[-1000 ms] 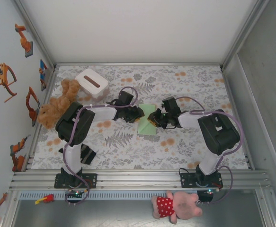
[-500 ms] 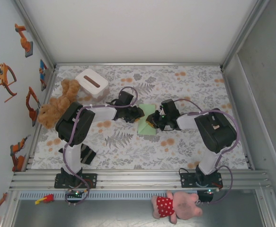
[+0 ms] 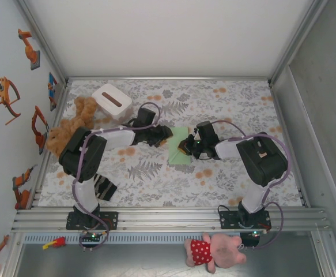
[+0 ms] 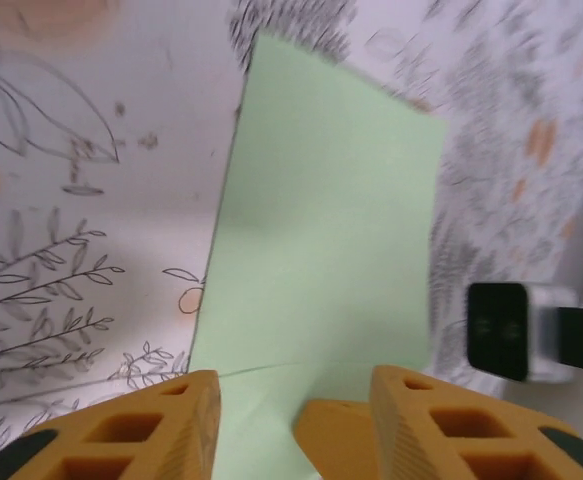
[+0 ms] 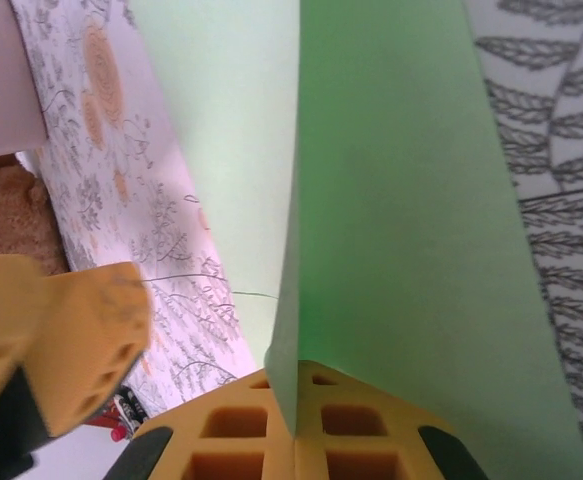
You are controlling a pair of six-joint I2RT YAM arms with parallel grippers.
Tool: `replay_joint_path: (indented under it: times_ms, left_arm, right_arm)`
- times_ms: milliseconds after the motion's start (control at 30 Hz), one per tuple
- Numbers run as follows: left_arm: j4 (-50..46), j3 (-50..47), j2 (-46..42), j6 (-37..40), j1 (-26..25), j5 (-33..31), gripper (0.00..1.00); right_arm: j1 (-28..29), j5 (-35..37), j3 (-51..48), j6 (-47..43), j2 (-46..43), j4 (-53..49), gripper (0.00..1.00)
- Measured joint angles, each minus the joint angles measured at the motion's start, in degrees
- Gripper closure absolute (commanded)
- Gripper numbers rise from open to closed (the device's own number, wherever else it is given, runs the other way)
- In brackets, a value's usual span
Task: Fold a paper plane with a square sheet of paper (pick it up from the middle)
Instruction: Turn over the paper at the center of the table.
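Since earlier, the left gripper was widened beside the square sheet of paper, whose flimsy raised edge was clamped by the right gripper.

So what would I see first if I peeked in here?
The pale green paper in the middle of the flowery table jumps out, with the open left hand at its left side. The right hand pinches the other side and holds it lifted. A brown teddy bear lies at the table's left edge, beside a white box.
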Motion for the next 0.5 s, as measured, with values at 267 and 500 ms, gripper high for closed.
replay_joint_path:
  times_ms: [267, 500]
  left_arm:
    - [3.9, -9.8, -16.5, 1.0, 4.9, -0.6, 0.2]
    - [8.3, -16.8, -28.3, 1.0, 5.7, 0.5, 0.03]
  right_arm:
    - [-0.4, -1.9, 1.5, -4.0, -4.9, 2.4, 1.0]
    - [-1.5, -6.4, 6.1, -4.9, -7.5, 9.0, 1.0]
